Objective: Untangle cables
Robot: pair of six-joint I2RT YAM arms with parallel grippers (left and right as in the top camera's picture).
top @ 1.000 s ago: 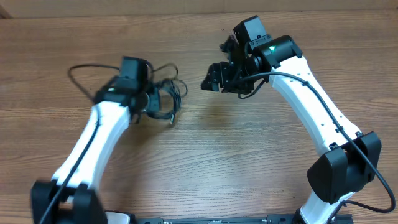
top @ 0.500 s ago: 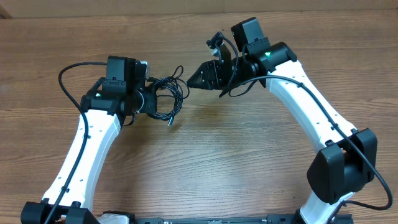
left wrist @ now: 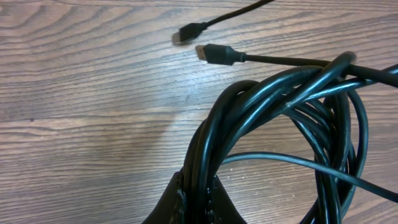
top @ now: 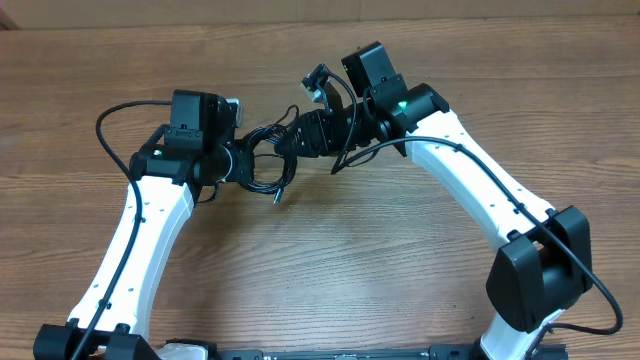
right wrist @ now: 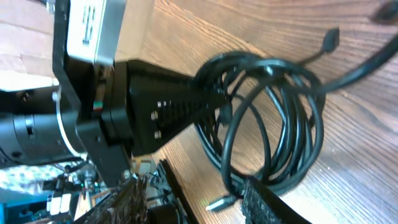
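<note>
My left gripper (left wrist: 198, 198) is pinched tight on the cables (left wrist: 280, 124), a coil of thin, smooth, glossy black cords held above the pale wood-grain table (left wrist: 81, 124). Two small dark plugs (left wrist: 214, 54) lie just beyond the coil. My right gripper (top: 292, 138) is at the coil's opposite side, its ribbed fingers (right wrist: 267, 202) partly apart and clamping nothing. The left gripper's black wedge crosses the coil's near edge.
</note>
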